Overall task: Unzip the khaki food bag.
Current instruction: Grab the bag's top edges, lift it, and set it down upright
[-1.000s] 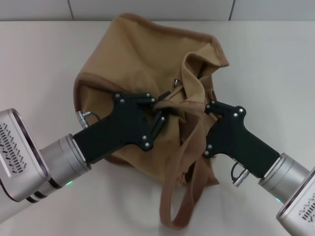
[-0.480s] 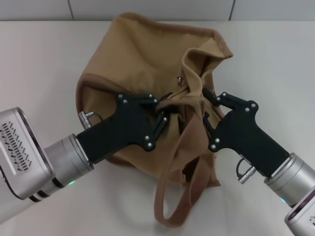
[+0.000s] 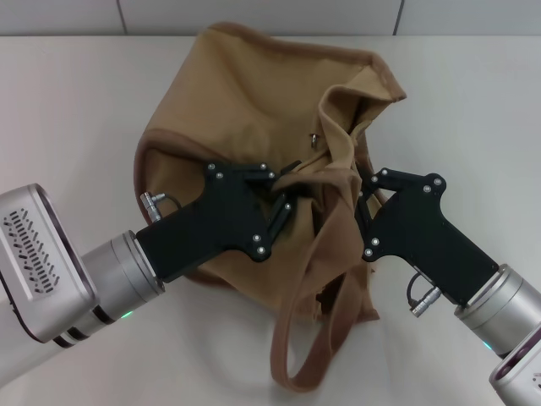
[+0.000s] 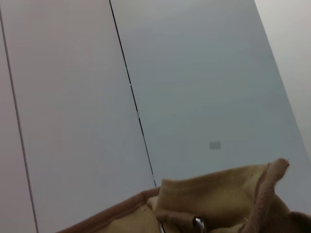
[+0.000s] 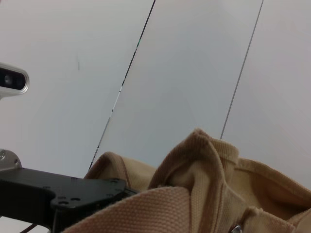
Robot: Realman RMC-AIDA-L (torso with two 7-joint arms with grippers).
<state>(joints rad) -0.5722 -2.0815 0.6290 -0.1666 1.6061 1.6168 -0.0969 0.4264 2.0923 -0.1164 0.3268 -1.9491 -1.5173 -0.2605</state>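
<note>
The khaki food bag (image 3: 237, 101) lies crumpled in the middle of the pale table, with one loop handle (image 3: 308, 338) hanging toward me. A small silver snap (image 3: 314, 138) shows near its top folds. My left gripper (image 3: 285, 190) is shut on a fold of the bag's top fabric near the centre. My right gripper (image 3: 365, 188) is at the bag's right side, its fingertips partly hidden behind the strap, and appears shut on the fabric. The bag's top (image 4: 218, 194) shows in the left wrist view. The right wrist view shows bag folds (image 5: 204, 165) and the left gripper's body (image 5: 58, 194).
The pale table (image 3: 68, 110) spreads out on both sides of the bag. A grey panelled wall (image 3: 254, 13) runs along the back edge. No other objects are in view.
My right gripper has risen a little and moved slightly right, and the bag's top right corner has shifted slightly right with it. My left gripper has shifted slightly right, still holding the fabric.
</note>
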